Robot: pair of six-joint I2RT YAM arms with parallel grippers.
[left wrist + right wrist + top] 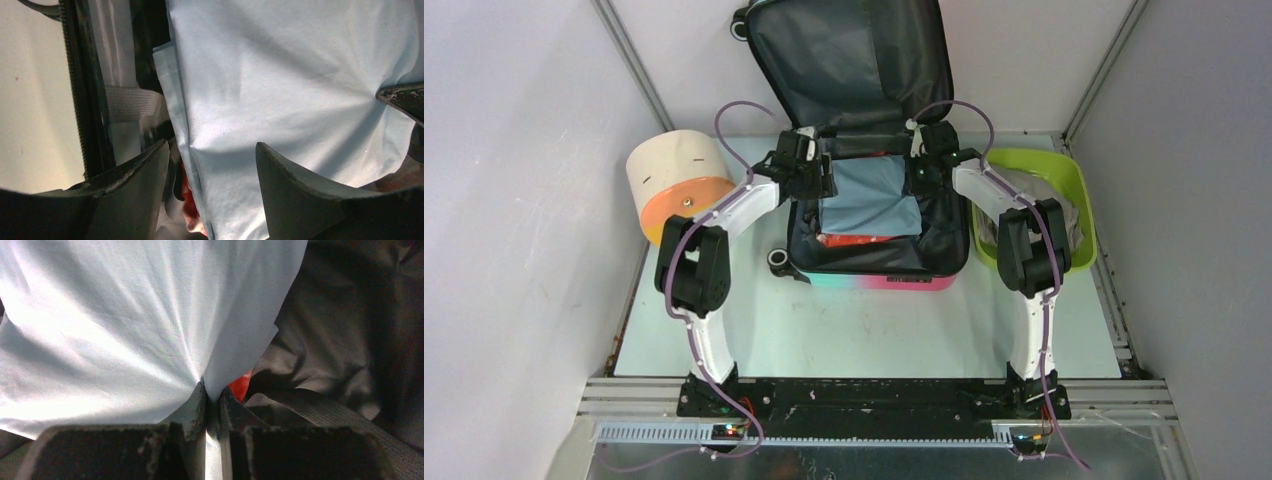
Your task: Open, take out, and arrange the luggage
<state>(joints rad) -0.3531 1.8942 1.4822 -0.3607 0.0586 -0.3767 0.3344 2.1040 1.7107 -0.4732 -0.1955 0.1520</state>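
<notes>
Luggage point(854, 70) lies open at the far middle of the table point(854, 330), its lid raised against the far wall and showing dark grey lining. The near edge of the shell shows a teal-to-pink band, and 2 black wheels point(779, 260) sit on its left side. Inside the lower half, a light-blue cloth point(869, 195) is spread flat over a red-orange item point(849, 240) that peeks out at the near side.

The left gripper point(809, 165) is at the cloth's far-left corner. In the left wrist view its jaws stand apart point(211, 150), with the cloth's point(280, 100) left edge between them and not squeezed. A grey strap point(132, 102) crosses the lining just to the left. The right gripper point(924, 160) is at the far-right corner. In the right wrist view its jaws are pressed together point(212, 390) with a fold of the cloth point(125, 325) pinched between them, creases fanning out from the pinch.

A cream-and-orange cylinder point(679, 185) lies on its side left of the luggage, behind the left arm. A lime-green tub point(1079, 190) stands just right of it, partly hidden by the right arm, with something pale and crumpled inside.
</notes>
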